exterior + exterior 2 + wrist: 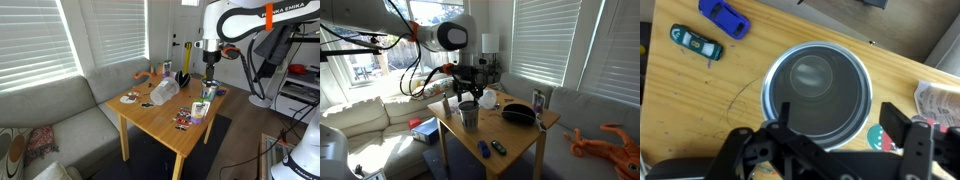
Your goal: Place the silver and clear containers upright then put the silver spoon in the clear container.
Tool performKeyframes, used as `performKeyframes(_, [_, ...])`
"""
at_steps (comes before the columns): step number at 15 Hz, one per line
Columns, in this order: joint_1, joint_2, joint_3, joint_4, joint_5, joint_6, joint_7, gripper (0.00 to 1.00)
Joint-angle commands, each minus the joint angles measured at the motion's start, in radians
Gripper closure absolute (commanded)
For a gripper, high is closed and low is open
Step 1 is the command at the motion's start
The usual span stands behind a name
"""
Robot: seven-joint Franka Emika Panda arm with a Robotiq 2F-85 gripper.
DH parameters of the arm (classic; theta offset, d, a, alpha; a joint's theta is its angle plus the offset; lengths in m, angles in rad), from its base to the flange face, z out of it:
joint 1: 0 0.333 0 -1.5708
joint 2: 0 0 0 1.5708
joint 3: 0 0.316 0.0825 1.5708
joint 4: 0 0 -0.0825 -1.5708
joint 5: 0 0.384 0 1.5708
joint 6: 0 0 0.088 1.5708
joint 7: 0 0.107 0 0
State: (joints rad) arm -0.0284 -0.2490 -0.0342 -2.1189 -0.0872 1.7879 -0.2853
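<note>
One metal cup (pixel 818 85): upright, mouth up, close to a table (pixel 160 118) edge. One gripper (pixel 837 112): directly above that cup, jaws spread wide either side of its rim, released, gripping nothing. One clear plastic cup (pixel 165 90): on its side, mid-table. One blue object (pixel 722 15): near another edge.

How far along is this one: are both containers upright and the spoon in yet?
Done: the silver container stands upright, mouth facing the wrist camera. In hand: nothing; the end effector hangs open just above it. Left: the clear container looks to be lying on its side on the table, and I cannot pick out the spoon.
</note>
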Motion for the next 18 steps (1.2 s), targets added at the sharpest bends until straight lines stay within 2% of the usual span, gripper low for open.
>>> performKeyframes(1, [0.007,-0.011,-0.01,0.012,-0.005,-0.003,0.008,0.02])
performKeyframes(6, [0.004,-0.032,-0.012,0.015,-0.008,-0.003,0.015,0.0])
performKeyframes(7, [0.001,-0.013,-0.024,0.029,0.026,0.043,0.029,0.0])
performKeyframes(11, [0.002,0.038,-0.072,0.063,0.205,0.19,0.002,0.0])
performKeyframes(14, [0.007,0.093,-0.106,0.096,0.381,0.261,-0.057,0.0])
performKeyframes(18, [0.002,0.193,-0.121,0.172,0.595,0.24,-0.156,0.0])
